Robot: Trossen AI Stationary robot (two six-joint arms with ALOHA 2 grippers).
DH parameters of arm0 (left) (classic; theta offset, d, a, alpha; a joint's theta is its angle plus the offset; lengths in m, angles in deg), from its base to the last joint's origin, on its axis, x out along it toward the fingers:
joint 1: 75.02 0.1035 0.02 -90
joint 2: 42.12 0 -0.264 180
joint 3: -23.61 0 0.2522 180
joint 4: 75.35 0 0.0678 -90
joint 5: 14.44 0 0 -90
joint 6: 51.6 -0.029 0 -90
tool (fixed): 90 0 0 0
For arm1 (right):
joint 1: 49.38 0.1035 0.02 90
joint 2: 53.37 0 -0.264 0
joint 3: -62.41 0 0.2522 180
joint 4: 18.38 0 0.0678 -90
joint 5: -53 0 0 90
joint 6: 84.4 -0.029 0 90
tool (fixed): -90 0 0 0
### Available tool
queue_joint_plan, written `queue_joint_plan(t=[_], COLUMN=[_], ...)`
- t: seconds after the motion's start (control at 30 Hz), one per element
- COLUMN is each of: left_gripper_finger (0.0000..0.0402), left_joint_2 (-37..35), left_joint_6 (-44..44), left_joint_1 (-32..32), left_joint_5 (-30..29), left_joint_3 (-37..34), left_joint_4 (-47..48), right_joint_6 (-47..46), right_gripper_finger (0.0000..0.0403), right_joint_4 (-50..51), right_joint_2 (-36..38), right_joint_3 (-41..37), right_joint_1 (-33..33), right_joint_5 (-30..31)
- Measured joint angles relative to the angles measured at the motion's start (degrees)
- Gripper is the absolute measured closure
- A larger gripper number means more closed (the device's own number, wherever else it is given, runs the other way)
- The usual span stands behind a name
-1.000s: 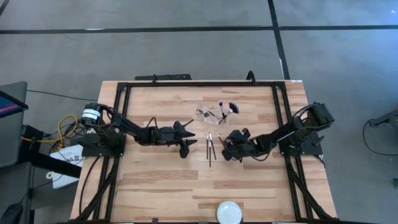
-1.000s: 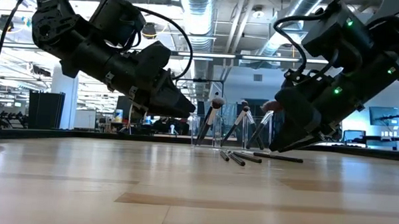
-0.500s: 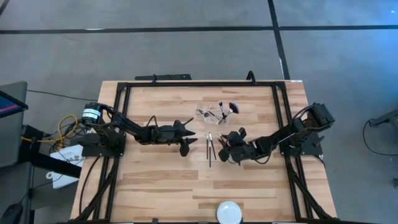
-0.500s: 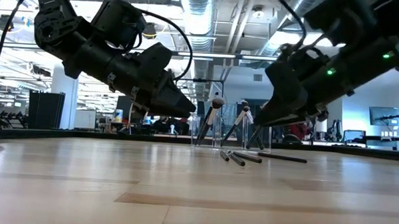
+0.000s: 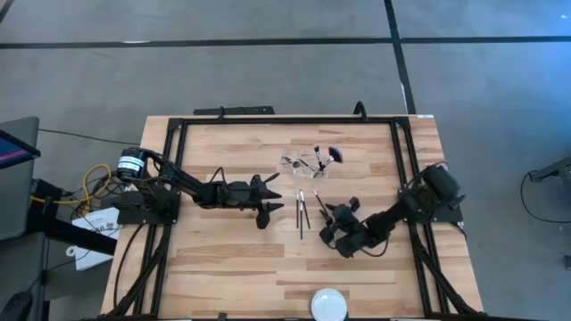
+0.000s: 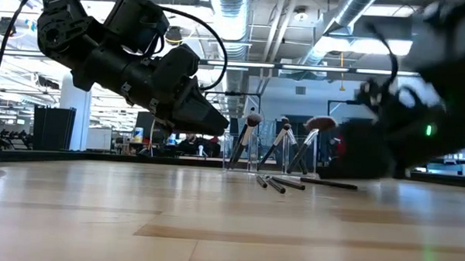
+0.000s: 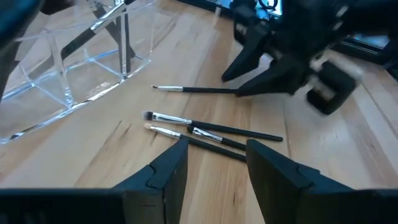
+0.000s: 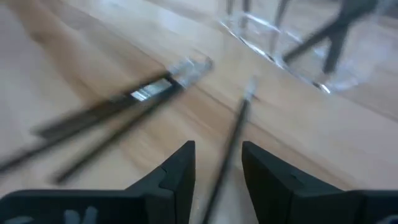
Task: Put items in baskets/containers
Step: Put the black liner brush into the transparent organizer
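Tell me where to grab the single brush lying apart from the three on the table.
Grip the lone brush mid-handle, coming straight down with jaws across its thin shaft. It lies flat on the table, clear of the three brushes beside it, and the right gripper is nearest.

right tool (image 5: 329,223) pulled back from centre toward lower right of high frame, fingers apart and empty. right arm base swung, elbow now lower. single brush (image 5: 319,204) beside it now lies uncovered on table (image 5: 223,267).

table (image 5: 232,259): pale matt wood | container (image 7: 68,68): clear glossy plastic | brushes (image 7: 211,130): dark handles, shiny metal ferrules
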Motion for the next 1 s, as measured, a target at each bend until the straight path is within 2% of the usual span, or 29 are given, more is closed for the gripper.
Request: queue_joint_plan(t=[0.23, 0.5, 0.6, 0.8, 1.0], left_gripper_finger=[0.0243, 0.0243, 0.0243, 0.0243, 0.0243], left_joint_2=[0.0, 0.0, 0.0, 0.0, 0.0], left_joint_6=[0.0, 0.0, 0.0, 0.0, -0.4], left_joint_1=[0.0, 0.0, 0.0, 0.0, -0.1], left_joint_5=[0.0, 0.0, 0.0, 0.2, 10.8], left_joint_3=[0.0, 0.0, 0.0, 0.0, 0.0], left_joint_4=[-0.2, -0.2, -0.2, -0.2, -0.8], right_joint_6=[-5.7, -3.2, -1.5, 0.7, 10.4], right_gripper_finger=[0.0282, 0.0292, 0.0315, 0.0391, 0.0395], right_joint_4=[-1.3, -1.1, -2.1, -3.1, -10.4], right_joint_2=[-7.6, -6.9, -6.9, -6.8, -5.4], right_joint_3=[0.2, -0.1, -0.2, -0.1, -0.6], right_joint_1=[-0.3, 0.5, 0.4, 0.2, 0.1], right_joint_5=[4.7, 3.0, 2.2, 1.3, 0.0])
